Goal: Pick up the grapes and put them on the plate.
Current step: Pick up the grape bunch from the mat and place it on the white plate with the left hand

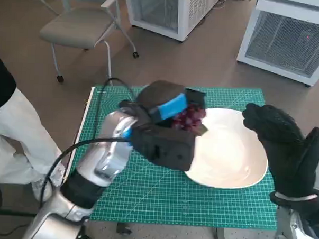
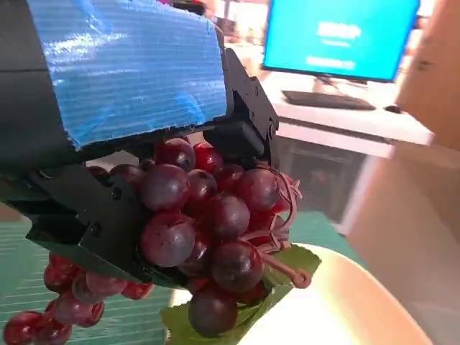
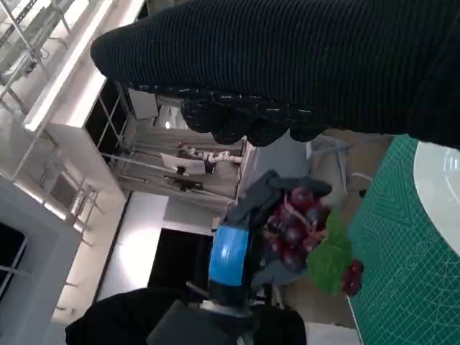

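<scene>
the left hand point(image 1: 167, 125) grips the grapes point(image 1: 189, 117), lifted clear of the green mat point(image 1: 161, 191) on the counter, just over the left rim of the white plate point(image 1: 237, 160). a green leaf point(image 2: 241, 309) hangs beneath the bunch. the right hand point(image 1: 285, 149) hovers beside the plate's other edge, fingers apart, holding nothing.

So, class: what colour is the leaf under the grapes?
Green; the leaf shows best in the left wrist view.
</scene>
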Robot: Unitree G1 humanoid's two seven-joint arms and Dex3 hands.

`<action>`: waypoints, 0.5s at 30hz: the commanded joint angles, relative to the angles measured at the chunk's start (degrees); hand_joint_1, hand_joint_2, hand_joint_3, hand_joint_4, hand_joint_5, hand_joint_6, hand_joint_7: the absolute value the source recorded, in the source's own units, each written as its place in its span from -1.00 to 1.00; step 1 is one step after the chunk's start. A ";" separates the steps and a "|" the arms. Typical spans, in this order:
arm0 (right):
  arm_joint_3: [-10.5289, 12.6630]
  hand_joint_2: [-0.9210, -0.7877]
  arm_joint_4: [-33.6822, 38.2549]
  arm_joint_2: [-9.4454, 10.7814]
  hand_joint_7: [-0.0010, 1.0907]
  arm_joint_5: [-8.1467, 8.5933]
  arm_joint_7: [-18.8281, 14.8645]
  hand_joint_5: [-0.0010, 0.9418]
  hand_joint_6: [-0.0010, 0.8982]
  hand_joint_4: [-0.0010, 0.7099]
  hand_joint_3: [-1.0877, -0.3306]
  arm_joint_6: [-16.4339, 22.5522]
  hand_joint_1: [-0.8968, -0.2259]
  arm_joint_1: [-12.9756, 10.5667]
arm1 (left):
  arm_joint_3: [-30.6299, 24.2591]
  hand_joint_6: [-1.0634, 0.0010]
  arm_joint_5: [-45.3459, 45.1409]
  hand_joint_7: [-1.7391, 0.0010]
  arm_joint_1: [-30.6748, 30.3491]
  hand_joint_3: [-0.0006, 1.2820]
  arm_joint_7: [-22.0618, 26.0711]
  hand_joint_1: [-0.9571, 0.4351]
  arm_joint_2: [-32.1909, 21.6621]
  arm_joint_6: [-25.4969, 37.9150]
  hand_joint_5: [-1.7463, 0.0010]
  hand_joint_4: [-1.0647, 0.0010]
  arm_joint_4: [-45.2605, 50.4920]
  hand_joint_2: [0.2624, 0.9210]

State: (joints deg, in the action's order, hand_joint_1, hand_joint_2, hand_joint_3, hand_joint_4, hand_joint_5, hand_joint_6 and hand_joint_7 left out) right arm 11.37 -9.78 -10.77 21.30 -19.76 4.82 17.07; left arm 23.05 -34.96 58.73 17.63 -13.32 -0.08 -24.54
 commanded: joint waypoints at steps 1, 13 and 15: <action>0.59 -1.00 -0.66 -0.20 0.82 0.55 0.57 0.81 -0.43 0.28 0.30 -0.69 0.67 -2.05 | 0.75 -0.35 1.34 -0.22 5.10 -0.97 -3.54 0.38 3.80 -5.76 -0.27 -0.42 -7.74 0.97; 1.32 -1.00 -1.88 -0.15 0.82 0.08 1.52 0.79 -0.43 0.28 0.30 -0.44 0.68 -3.01 | 2.01 -0.17 1.66 -0.37 11.55 -0.90 -8.17 0.38 9.63 -15.20 -0.30 -0.32 -24.90 1.00; 1.35 -1.00 -1.97 -0.13 0.81 -0.06 1.69 0.78 -0.42 0.29 0.30 -0.30 0.69 -3.15 | 2.33 -0.14 1.41 -0.39 12.07 -0.88 -8.62 0.38 10.06 -15.95 -0.31 -0.30 -26.24 1.00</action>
State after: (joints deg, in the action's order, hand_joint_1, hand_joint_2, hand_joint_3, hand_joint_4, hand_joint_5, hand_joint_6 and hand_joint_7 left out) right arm 12.59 -11.69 -10.85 21.43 -18.78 4.85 15.25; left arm 24.90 -33.40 68.37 10.35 -3.85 -14.52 -48.66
